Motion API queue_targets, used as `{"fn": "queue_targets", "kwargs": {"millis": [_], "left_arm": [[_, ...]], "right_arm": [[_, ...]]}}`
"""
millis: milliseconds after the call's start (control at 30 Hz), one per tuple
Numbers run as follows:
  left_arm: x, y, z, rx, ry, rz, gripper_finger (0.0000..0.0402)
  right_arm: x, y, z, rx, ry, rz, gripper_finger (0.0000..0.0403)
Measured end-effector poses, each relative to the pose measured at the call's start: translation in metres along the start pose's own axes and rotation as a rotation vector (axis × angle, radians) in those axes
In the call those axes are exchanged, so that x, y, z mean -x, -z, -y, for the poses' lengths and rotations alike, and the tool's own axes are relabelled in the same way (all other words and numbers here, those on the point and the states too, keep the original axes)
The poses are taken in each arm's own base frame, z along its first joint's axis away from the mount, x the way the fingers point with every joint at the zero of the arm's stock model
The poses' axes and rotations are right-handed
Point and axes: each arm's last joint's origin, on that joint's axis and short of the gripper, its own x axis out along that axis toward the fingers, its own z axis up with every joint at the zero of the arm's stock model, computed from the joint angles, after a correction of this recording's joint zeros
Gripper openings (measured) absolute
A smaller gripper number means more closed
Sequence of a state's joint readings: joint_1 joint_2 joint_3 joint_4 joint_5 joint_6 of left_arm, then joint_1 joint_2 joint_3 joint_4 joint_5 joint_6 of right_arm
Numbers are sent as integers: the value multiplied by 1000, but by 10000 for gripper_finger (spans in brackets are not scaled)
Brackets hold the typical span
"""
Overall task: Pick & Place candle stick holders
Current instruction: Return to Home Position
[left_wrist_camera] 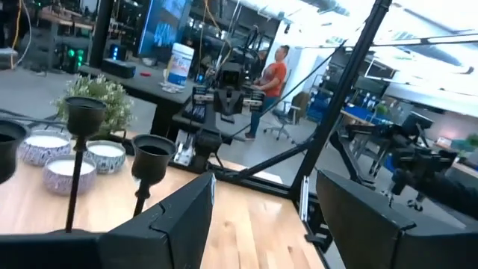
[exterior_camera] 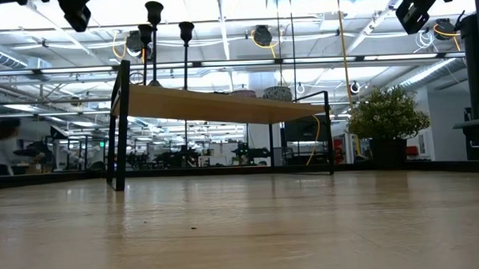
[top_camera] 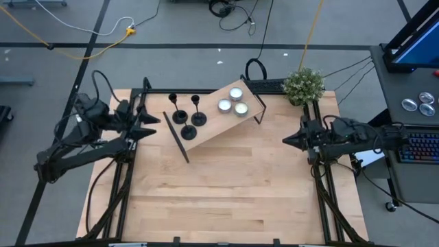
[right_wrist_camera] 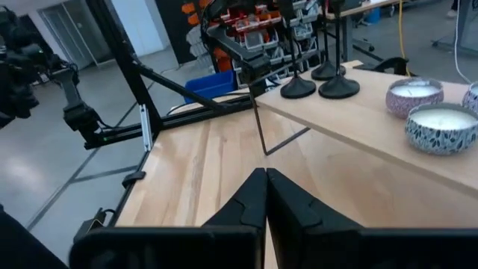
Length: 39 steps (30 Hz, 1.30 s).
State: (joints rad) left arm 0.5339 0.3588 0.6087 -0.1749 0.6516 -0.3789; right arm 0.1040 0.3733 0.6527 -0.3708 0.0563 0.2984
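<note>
Three black candle stick holders (top_camera: 189, 123) stand by their round bases on the left end of a small raised wooden shelf (top_camera: 212, 127); in the low view their cups (exterior_camera: 154, 8) show above the board. Three silvery-white tealight candles (top_camera: 233, 101) sit on the shelf's right end. My left gripper (top_camera: 151, 126) hovers open at the table's left side, pointing level toward the holders (left_wrist_camera: 153, 149), nothing between its fingers (left_wrist_camera: 179, 224). My right gripper (top_camera: 285, 140) is shut and bare at the table's right side, pointing at the shelf (right_wrist_camera: 358, 119).
A potted plant (top_camera: 304, 84) stands at the table's far right corner. The bare wooden table top (top_camera: 226, 199) stretches from the shelf to the near edge. Black frame rails (top_camera: 322, 185) run along both sides. A person in an orange shirt (left_wrist_camera: 275, 71) stands in the room beyond.
</note>
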Motion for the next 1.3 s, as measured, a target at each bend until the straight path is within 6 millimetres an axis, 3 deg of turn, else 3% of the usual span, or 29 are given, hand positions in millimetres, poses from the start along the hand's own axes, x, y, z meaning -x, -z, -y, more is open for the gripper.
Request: {"fn": "queue_targets", "kwargs": {"millis": [133,633,1133,1300], "left_arm": [[-9,12,0,1,29,17,241],[-32,33,30,-16,49,-73,241],[-3,38,38,-151,38,-62,241],[-1,60,30,-135,8,-65,241]], "right_arm": [[-1,2,1,-11,3,-9,0],[-1,2,1,-12,1,-7,0],[-1,8,2,-1,16,-66,0],[-1,10,3,-59,31,-89,0]]}}
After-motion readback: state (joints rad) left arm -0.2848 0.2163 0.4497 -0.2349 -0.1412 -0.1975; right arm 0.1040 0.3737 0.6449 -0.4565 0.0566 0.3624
